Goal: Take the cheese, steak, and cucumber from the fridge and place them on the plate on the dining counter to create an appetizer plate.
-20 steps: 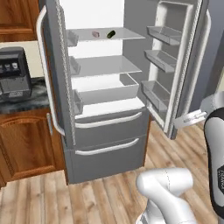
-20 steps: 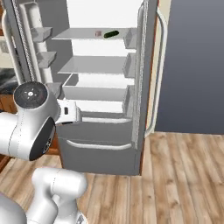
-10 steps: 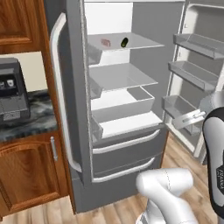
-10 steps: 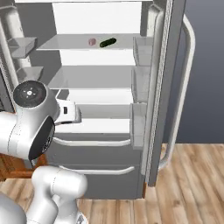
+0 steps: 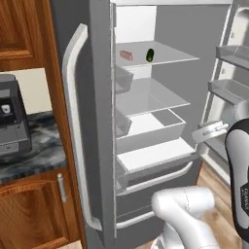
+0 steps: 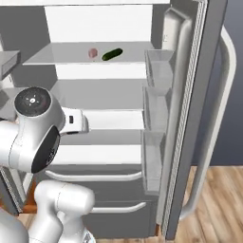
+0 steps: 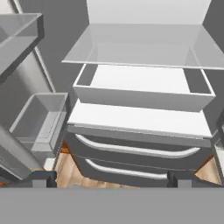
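The fridge [image 5: 95, 121] stands open right in front of me, both doors swung wide. On its top shelf lie the pinkish steak [image 5: 126, 55] and, just right of it, the dark green cucumber [image 5: 150, 55]; both also show from the right as steak [image 6: 93, 52] and cucumber [image 6: 112, 54]. My gripper [image 7: 112, 180] is open and holds nothing. It hangs well below that shelf, facing the white crisper bin [image 7: 140, 94] and the two lower drawers [image 7: 135, 151]. The cheese, the plate and the dining counter are out of view.
Door bins [image 6: 159, 107] line the right door and more bins [image 5: 231, 90] line the other door. A dark appliance [image 5: 10, 124] sits on a marbled counter over wooden cabinets [image 5: 34, 209] at left. Wooden floor [image 6: 213, 209] lies at right.
The whole picture has shifted and the fridge has grown larger, so the base has driven closer. Steak and cucumber stay on the top shelf. The gripper stays open.
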